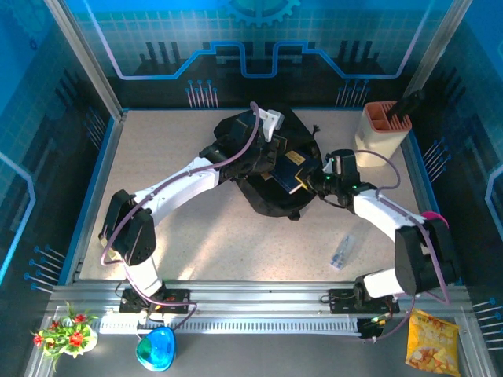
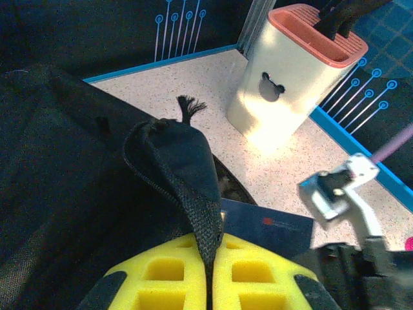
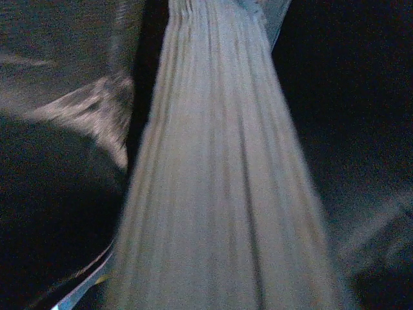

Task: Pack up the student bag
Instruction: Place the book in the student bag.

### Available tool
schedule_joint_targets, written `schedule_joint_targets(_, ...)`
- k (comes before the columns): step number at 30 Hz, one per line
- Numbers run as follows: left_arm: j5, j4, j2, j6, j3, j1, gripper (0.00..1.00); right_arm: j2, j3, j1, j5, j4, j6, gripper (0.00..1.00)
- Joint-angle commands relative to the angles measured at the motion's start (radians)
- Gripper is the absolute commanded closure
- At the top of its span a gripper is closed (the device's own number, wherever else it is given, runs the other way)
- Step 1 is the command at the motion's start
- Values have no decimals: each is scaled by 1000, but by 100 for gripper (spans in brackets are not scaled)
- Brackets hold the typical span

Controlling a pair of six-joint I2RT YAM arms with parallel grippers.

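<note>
At the back middle of the table [image 1: 220, 236] the student bag [image 1: 267, 200] lies slumped, and your left gripper [image 2: 208, 258] is pressed together on its zippered rim, lifting the mouth. Your right gripper [image 1: 318, 174], just right of that mouth, looks pinched on a blue book [image 1: 289, 169] lying aslant over the opening, so you would push leftward along its length. A cream holder [image 1: 383, 126] stands well right; a clear packet [image 1: 342, 251] lies nearer you.

Cream utensil holder [image 1: 383, 129] with a salmon top stands far right on the speckled table [image 1: 236, 243]; a yellow snack bag [image 1: 431, 338] lies near right.
</note>
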Motion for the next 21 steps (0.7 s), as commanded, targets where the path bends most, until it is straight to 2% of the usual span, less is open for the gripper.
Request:
schedule_joint_targets(1, 25, 116, -68, 0, -7, -7, 100, 92, 80, 34, 57, 109, 24, 97)
schedule_joint_targets(8, -3, 118, -84, -23, -23, -7, 100, 342, 239, 82, 117, 166, 39, 94)
schedule_joint_targets(16, -30, 123, -94, -37, -34, -8, 100, 523, 358, 95, 85, 210, 77, 85)
schedule_joint_targets(19, -35, 125, -90, -47, -29, -8, 100, 529, 369, 96, 79, 197, 60, 75)
schedule_joint_targets(21, -37, 126, -86, -51, -29, -8, 100, 522, 374, 92, 60, 160, 43, 65)
